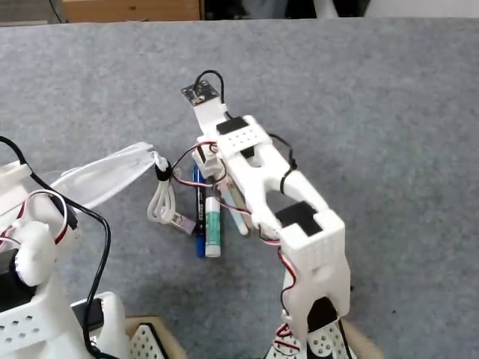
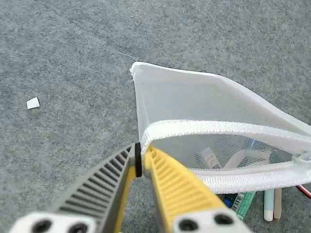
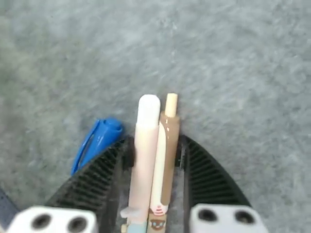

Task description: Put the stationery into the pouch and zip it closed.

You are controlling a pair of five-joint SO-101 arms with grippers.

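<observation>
Gently steer the pink and tan plastic pens, clamped in the right gripper, into the white mesh pouch the left gripper pinches open.

Your high camera sits off the arms and looks steeply down over the grey carpeted table, with both arm bases at its near edge. Your left wrist camera rides close behind the yellow-and-grey left gripper, facing the white mesh pouch. Your right wrist camera looks along the black right gripper, very near the carpet. The high view shares the pouch with the left wrist view, and the blue capped pen with the right.
</observation>
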